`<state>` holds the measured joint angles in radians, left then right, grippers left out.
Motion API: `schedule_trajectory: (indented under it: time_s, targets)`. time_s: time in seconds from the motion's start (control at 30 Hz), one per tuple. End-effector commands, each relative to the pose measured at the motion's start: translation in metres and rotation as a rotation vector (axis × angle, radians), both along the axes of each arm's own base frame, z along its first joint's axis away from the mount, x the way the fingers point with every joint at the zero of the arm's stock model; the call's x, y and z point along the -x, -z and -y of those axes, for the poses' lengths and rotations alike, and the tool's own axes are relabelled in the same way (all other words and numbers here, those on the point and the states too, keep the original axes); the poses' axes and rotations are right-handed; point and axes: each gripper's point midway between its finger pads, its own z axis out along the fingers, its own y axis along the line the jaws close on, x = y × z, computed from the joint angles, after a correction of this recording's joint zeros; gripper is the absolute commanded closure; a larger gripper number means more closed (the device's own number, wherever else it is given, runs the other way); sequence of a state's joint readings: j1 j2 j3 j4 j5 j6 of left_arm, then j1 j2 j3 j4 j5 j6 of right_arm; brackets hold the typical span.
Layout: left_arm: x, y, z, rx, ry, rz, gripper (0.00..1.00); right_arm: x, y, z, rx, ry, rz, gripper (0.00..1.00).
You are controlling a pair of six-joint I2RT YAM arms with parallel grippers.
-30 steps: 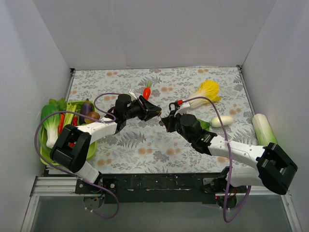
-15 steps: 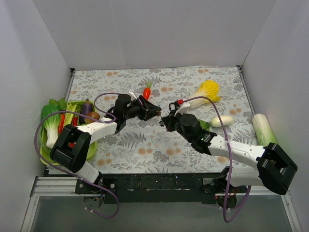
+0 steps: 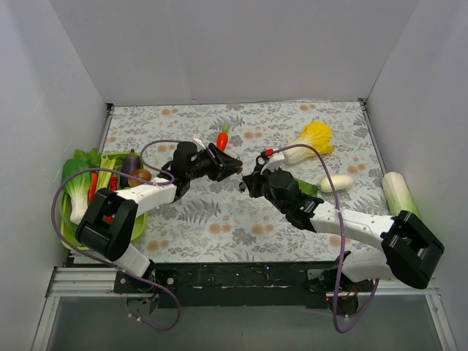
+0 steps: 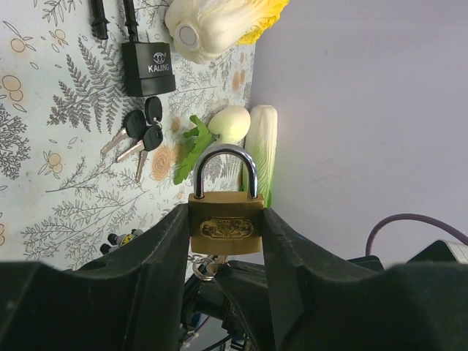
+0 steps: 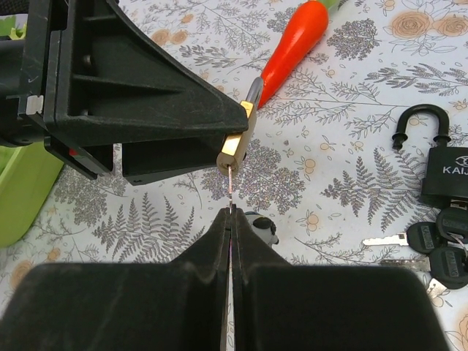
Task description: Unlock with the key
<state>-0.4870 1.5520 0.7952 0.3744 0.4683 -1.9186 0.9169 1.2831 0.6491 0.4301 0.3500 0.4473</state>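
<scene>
Two arms meet over the middle of the floral table (image 3: 219, 219), tips nearly touching.

Left gripper (image 3: 236, 170): fingers clamped on the flat sides of a brass padlock (image 4: 227, 219). Left wrist view shows the shackle arched over the body with both legs seated, so the lock is latched. The padlock is held off the table, its bottom face turned toward the right arm.

Right gripper (image 5: 231, 213): fingers pinched together on a thin key (image 5: 231, 189), seen edge-on. The blade runs from the fingertips to the padlock's bottom face and its tip meets that face. How deep it sits cannot be told. A small key ring shows under the padlock in the left wrist view.

Other items:
- Black padlock (image 5: 447, 175), shackle open, lying on the table to the right of the grippers.
- Bunch of black-headed keys (image 5: 433, 245) just near of the black padlock.
- Carrot (image 3: 222, 138) just far of the left gripper, lying flat.
- Yellow-leafed cabbage (image 3: 313, 139) far right.
- White egg-shaped vegetable (image 3: 336, 183) right of the right arm's wrist.
- Long pale-green cabbage (image 3: 398, 194) against the right wall.
- Green tray (image 3: 139, 223) at the left edge, holding bok choy (image 3: 73, 183) and other vegetables.
</scene>
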Motion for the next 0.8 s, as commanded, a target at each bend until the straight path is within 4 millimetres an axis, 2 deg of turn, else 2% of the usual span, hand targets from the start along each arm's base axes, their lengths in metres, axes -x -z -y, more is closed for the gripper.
schedule_trajectory:
  time_s: [0.0,0.37,0.77]
  targets:
    - [0.006,-0.028,0.004,0.045,0.037,0.07,1.0,-0.019,-0.044,-0.008,-0.095,0.049,0.095,0.99]
    - [0.003,-0.024,0.004,0.007,0.026,0.094,1.0,-0.026,-0.059,-0.011,-0.114,0.06,0.12,0.99]
    - [0.006,-0.025,0.007,0.008,0.034,0.099,1.0,-0.033,-0.048,-0.015,-0.111,0.061,0.1,0.99]
